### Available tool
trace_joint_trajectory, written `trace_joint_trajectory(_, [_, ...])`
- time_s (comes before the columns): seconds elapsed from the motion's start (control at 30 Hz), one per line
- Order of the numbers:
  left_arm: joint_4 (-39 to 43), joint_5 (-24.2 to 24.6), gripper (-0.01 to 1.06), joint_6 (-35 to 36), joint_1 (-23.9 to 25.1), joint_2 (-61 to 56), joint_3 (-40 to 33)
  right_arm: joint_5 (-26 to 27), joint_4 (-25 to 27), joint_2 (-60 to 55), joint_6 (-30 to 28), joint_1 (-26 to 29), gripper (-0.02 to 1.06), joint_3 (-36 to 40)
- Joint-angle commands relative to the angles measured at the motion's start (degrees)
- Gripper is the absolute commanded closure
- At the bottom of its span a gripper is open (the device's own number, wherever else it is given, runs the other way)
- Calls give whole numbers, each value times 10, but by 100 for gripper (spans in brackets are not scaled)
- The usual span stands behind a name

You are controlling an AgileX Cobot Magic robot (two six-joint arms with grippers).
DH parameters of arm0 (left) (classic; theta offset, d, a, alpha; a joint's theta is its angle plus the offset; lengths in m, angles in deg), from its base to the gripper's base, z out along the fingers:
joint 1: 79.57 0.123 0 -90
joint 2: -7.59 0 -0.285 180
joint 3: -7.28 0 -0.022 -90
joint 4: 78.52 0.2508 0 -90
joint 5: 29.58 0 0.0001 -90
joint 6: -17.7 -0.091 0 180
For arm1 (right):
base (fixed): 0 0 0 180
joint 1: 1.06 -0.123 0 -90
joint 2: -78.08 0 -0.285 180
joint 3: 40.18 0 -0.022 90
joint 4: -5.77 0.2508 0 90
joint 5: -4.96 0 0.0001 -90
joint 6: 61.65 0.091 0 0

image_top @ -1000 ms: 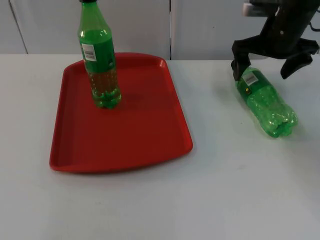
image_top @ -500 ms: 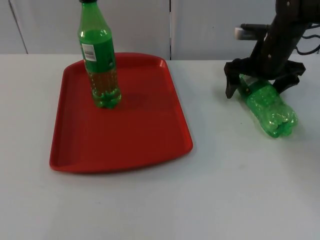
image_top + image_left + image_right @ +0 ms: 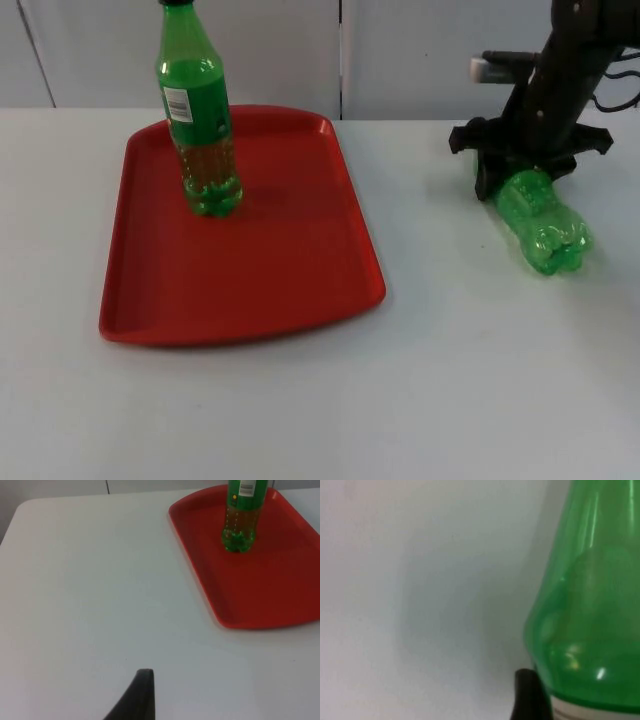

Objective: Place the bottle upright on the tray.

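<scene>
Green bottle [image 3: 541, 220] lying on its side

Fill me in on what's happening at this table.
The right gripper is down over a green bottle lying on its side on the white table, jaws around its upper part. A second green bottle stands upright on the red tray. The left arm waits off to the side.
</scene>
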Motion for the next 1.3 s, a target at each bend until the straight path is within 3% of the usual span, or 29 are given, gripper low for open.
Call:
trace_joint_trajectory(0.0, [1,-1,0,0,-2,-3,-2,-15,-3,-1,1,-2,84,0])
trace_joint_trajectory(0.03, [1,-1,0,0,-2,-3,-2,-16,-3,2,-7,-2,99,0])
trace_joint_trajectory(0.1, [1,-1,0,0,-2,-3,-2,-18,-3,6,-17,-2,104,0])
trace_joint_trajectory(0.8, [1,-1,0,0,-2,-3,-2,-5,7,201,-75,-8,105,-7])
trace_joint_trajectory(1.03, [1,-1,0,0,-2,-3,-2,-47,16,274,-114,-32,105,-4])
trace_joint_trajectory(1.2, [1,-1,0,0,-2,-3,-2,-32,16,328,-124,-58,105,48])
trace_joint_trajectory(1.27, [1,-1,0,0,-2,-3,-2,-3,16,383,-133,-75,105,107])
